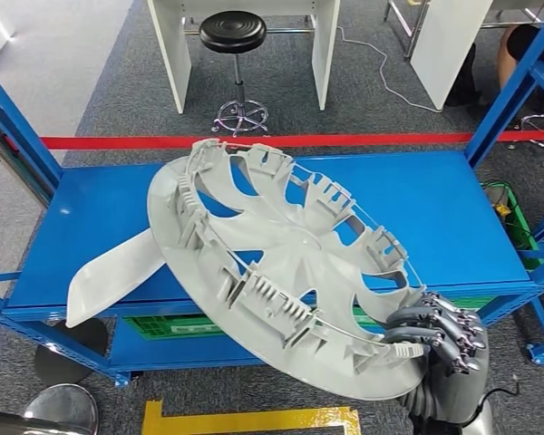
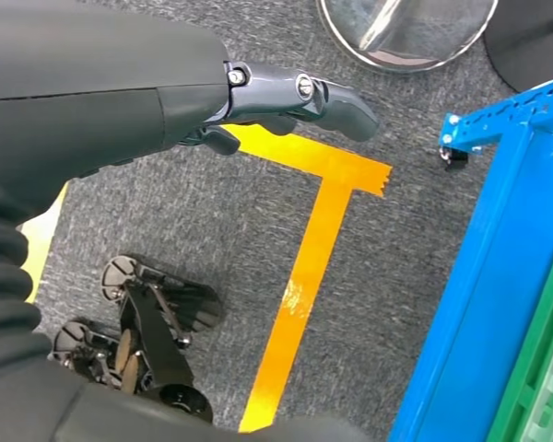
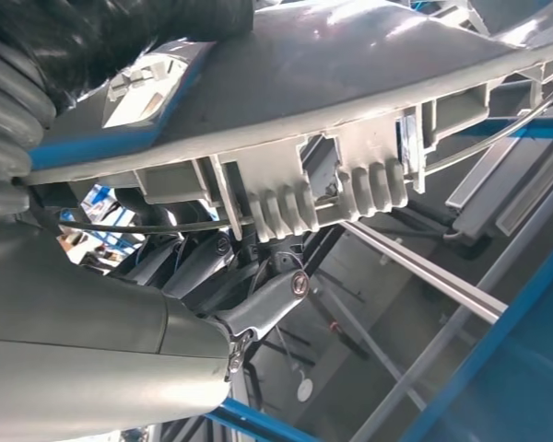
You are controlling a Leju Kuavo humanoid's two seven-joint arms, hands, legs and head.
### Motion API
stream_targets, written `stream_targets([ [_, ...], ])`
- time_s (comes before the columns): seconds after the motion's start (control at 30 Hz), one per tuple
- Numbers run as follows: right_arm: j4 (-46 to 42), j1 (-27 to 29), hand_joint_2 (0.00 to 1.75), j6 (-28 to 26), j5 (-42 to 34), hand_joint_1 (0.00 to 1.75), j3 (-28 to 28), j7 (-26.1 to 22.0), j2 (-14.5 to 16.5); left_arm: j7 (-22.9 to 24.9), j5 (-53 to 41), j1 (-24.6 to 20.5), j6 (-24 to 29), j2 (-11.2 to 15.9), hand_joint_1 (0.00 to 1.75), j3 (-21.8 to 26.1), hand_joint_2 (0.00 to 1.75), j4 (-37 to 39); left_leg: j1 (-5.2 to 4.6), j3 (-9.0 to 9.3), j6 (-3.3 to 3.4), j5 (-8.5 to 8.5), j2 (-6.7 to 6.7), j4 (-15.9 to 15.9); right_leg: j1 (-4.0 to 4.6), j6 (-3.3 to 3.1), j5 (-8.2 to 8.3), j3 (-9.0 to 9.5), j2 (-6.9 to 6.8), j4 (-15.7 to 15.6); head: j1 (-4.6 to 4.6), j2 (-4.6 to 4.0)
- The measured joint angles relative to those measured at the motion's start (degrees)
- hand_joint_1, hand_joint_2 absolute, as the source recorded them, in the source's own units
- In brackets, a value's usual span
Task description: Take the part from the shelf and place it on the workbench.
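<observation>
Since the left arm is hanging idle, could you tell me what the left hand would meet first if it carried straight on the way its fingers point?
Probably the grey carpet floor: the left hand points past the yellow floor tape toward the blue shelf's corner leg. Depth is unclear, so the leg may come first.

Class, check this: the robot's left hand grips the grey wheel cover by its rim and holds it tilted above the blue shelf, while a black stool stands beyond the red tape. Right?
One slip: it is the right hand, not the left, that grips the wheel cover by its rim, as the head view shows. The left hand hangs over the floor holding nothing. The tilt above the blue shelf, the black stool and the red tape stand.
</observation>
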Motion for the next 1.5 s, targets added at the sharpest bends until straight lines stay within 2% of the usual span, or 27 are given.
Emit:
stream_targets([
  [0.07,0.08,-0.33,1.75,-0.01,-0.13,1.75,0.06,0.00,-0.13,0.13,0.11,-0.08,0.19,-0.05,0.00,0.00,0.00,0.00,0.48,0.41,0.41,0.55,0.07,-1.17,0.13,0.19,-0.97,-0.62,-0.01,1.34,0.11,0.00],
  [0.1,0.14,-0.54,1.75,-0.01,-0.22,1.75,0.09,0.00,-0.24,0.15,0.14,-0.14,0.31,-0.09,0.00,0.00,0.00,0.00,0.74,0.58,0.58,0.78,0.11,-1.65,0.12,0.31,-2.22,-1.83,0.01,3.64,0.21,0.00],
  [0.17,0.30,-0.85,1.75,-0.01,-0.37,1.75,0.19,0.00,-0.51,0.16,0.15,-0.21,0.54,-0.09,0.00,0.00,0.00,0.00,0.85,0.60,0.69,0.83,0.15,-1.84,-0.13,0.68,-5.28,-6.12,0.05,11.02,0.35,0.00],
  [0.2,0.40,-0.90,1.75,-0.01,-0.39,1.75,0.24,0.00,-0.65,0.16,0.15,-0.21,0.61,-0.10,0.00,0.00,0.00,0.00,0.90,0.61,0.66,0.77,0.15,-1.83,-0.31,0.93,-6.04,-8.23,0.04,14.30,0.35,0.00],
  [0.23,0.51,-0.90,1.75,-0.01,-0.40,1.75,0.28,0.00,-0.78,0.16,0.15,-0.20,0.64,-0.11,0.00,0.01,0.00,0.00,1.01,0.68,0.55,0.66,0.12,-1.79,-0.51,1.19,-5.69,-9.63,0.03,15.92,0.34,0.00],
  [0.27,0.61,-0.91,1.75,0.00,-0.41,1.75,0.33,0.00,-0.91,0.16,0.15,-0.20,0.66,-0.12,0.00,0.01,0.00,0.00,1.19,0.82,0.32,0.49,0.07,-1.70,-0.71,1.48,-4.07,-9.98,0.01,15.29,0.35,0.00],
  [0.33,0.74,-0.98,1.75,-0.01,-0.39,1.75,0.45,0.00,-1.13,0.16,0.15,-0.21,0.69,-0.09,0.00,0.02,0.00,0.00,1.66,1.08,-0.55,-0.12,-0.08,-1.23,-1.19,2.14,0.87,-8.19,0.02,9.27,0.39,0.00],
  [0.37,0.81,-1.05,1.75,-0.01,-0.39,1.75,0.53,0.00,-1.20,0.16,0.14,-0.24,0.73,0.03,0.00,0.02,0.00,-0.02,1.73,1.00,-1.08,-0.49,-0.17,-0.70,-1.30,2.40,2.59,-7.06,0.13,6.18,0.59,0.00],
  [0.4,0.87,-1.11,1.75,-0.02,-0.40,1.75,0.60,-0.01,-1.26,0.15,0.15,-0.28,0.76,0.12,0.00,0.03,0.00,-0.03,1.71,0.75,-1.56,-0.75,-0.24,-0.22,-1.36,2.27,3.35,-6.35,0.26,4.28,0.71,0.01],
  [0.43,0.94,-1.12,1.75,-0.03,-0.41,1.75,0.64,-0.02,-1.32,0.14,0.15,-0.30,0.80,0.21,0.00,0.04,0.00,-0.05,1.60,0.42,-1.94,-0.88,-0.29,0.15,-1.33,1.99,3.32,-6.14,0.40,3.61,0.71,0.01],
  [0.5,1.05,-1.05,1.75,-0.06,-0.40,1.75,0.64,-0.04,-1.41,0.13,0.16,-0.31,0.84,0.27,0.00,0.06,0.00,-0.07,1.57,0.04,-2.39,-0.86,-0.33,0.46,-1.23,0.86,3.08,-6.33,0.51,3.72,0.40,0.02],
  [0.57,1.10,-1.08,1.75,-0.07,-0.39,1.75,0.63,-0.04,-1.46,0.13,0.16,-0.33,0.83,0.29,0.00,0.07,0.00,-0.07,1.71,-0.42,-2.87,-1.74,-0.12,1.67,-1.23,-0.11,3.10,-6.23,0.36,3.66,0.06,0.02],
  [0.63,1.11,-1.18,1.75,-0.07,-0.40,1.75,0.67,-0.04,-1.48,0.11,0.17,-0.47,0.85,0.27,0.00,0.07,0.00,-0.07,1.81,-2.78,-3.33,-4.40,0.13,6.82,-1.17,-0.94,2.98,-5.98,0.06,3.58,-0.18,0.02],
  [0.7,1.13,-1.17,1.75,-0.07,-0.40,1.75,0.67,-0.04,-1.48,0.11,0.17,-0.51,0.93,0.25,0.00,0.07,0.00,-0.06,1.85,-6.54,-3.47,-7.05,0.18,14.16,-0.91,-1.36,2.78,-5.80,-0.15,3.58,-0.30,0.02],
  [0.73,1.13,-1.15,1.75,-0.07,-0.39,1.75,0.66,-0.04,-1.48,0.11,0.17,-0.47,1.00,0.25,0.00,0.07,0.00,-0.06,1.85,-7.81,-3.40,-7.23,0.18,16.30,-0.76,-1.51,2.68,-5.68,-0.18,3.59,-0.29,0.02],
  [0.77,1.13,-1.14,1.75,-0.07,-0.39,1.75,0.66,-0.04,-1.48,0.11,0.17,-0.43,1.08,0.25,0.00,0.07,0.00,-0.06,1.83,-8.19,-3.22,-6.26,0.18,16.45,-0.62,-1.63,2.58,-5.51,-0.17,3.59,-0.31,0.02],
  [0.8,1.13,-1.16,1.75,-0.07,-0.39,1.75,0.66,-0.03,-1.48,0.11,0.16,-0.40,1.16,0.25,0.00,0.07,0.00,-0.06,1.79,-7.57,-2.92,-4.28,0.18,14.46,-0.48,-1.70,2.46,-5.28,-0.14,3.59,-0.30,0.02],
  [0.83,1.13,-1.23,1.75,-0.07,-0.39,1.75,0.66,-0.01,-1.48,0.11,0.15,-0.41,1.21,0.26,0.00,0.07,0.00,-0.07,1.67,-6.26,-2.48,-1.82,0.18,10.91,-0.39,-1.73,2.31,-5.04,-0.12,3.57,-0.30,0.02],
  [0.9,1.14,-1.43,1.75,-0.07,-0.42,1.75,0.64,0.07,-1.48,0.11,0.12,-0.47,1.25,0.33,0.00,0.07,0.00,-0.06,1.28,-3.71,-1.63,1.17,0.21,4.73,-0.16,-1.48,2.07,-4.80,-0.05,3.53,-0.28,0.02],
  [0.93,1.15,-1.56,1.75,-0.08,-0.44,1.75,0.63,0.11,-1.48,0.10,0.11,-0.50,1.25,0.37,0.00,0.07,0.00,-0.06,1.14,-2.98,-1.42,1.46,0.24,2.83,-0.08,-1.30,1.99,-4.91,-0.03,3.59,-0.30,0.02],
  [1.07,1.18,-1.92,1.75,-0.10,-0.47,1.75,0.68,0.16,-1.59,0.09,0.14,-0.43,1.22,0.39,0.00,0.07,0.00,-0.06,1.17,-2.63,-2.97,0.66,0.16,1.18,-0.07,-1.06,1.94,-5.40,-0.17,3.63,-0.27,0.02],
  [1.27,1.19,-2.32,1.75,-0.11,-1.98,1.75,0.97,0.50,-2.31,-0.10,0.14,-0.49,1.01,0.44,0.00,0.07,0.00,-0.05,1.02,-2.61,-2.40,0.63,0.11,1.23,-0.21,-0.37,2.32,-5.00,-0.17,2.82,-0.29,0.02],
  [1.5,1.16,-2.54,1.75,-0.10,-2.81,1.75,1.74,0.75,-3.16,-0.33,0.20,-0.59,0.70,0.75,0.00,0.07,0.00,-0.07,0.66,-2.43,-0.93,0.92,0.17,0.83,-0.71,0.80,2.74,-4.87,-0.15,2.24,-0.34,0.02],
])
